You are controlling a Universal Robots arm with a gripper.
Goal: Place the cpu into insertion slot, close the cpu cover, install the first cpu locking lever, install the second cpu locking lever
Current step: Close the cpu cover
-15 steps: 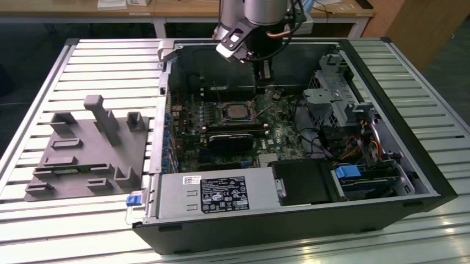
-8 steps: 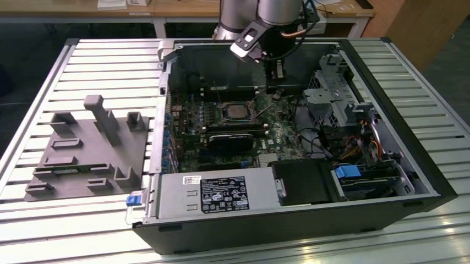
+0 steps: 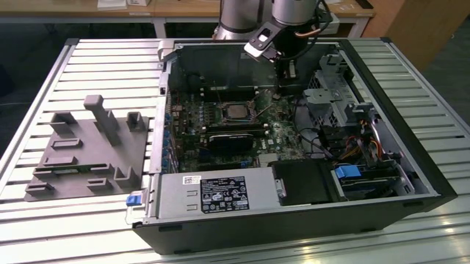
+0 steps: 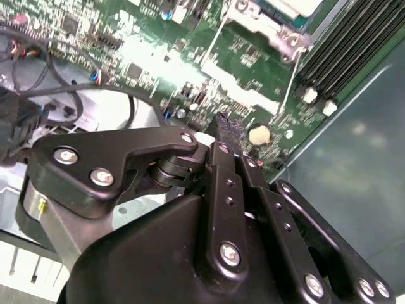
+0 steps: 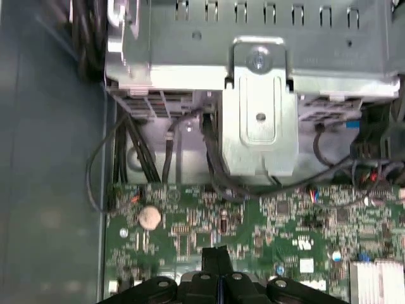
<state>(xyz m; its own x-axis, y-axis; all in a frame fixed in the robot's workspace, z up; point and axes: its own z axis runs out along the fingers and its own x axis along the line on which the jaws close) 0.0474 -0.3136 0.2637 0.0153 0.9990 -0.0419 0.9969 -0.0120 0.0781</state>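
Exterior view shows one cpu [image 3: 236,111] in one insertion slot [image 3: 218,111]; first wrist view shows end effector [image 5: 215,258] closed.

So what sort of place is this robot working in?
Probably a robotics lab or test bench: an open computer case sits on a slatted metal table, a grey fixture block beside it, with wooden desks behind.

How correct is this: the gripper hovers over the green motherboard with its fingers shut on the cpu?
One thing is wrong. The gripper does hover over the green motherboard, shut, but on nothing: both wrist views show its fingertips pressed together, empty. The cpu lies on the board in the exterior view, apart from the gripper.
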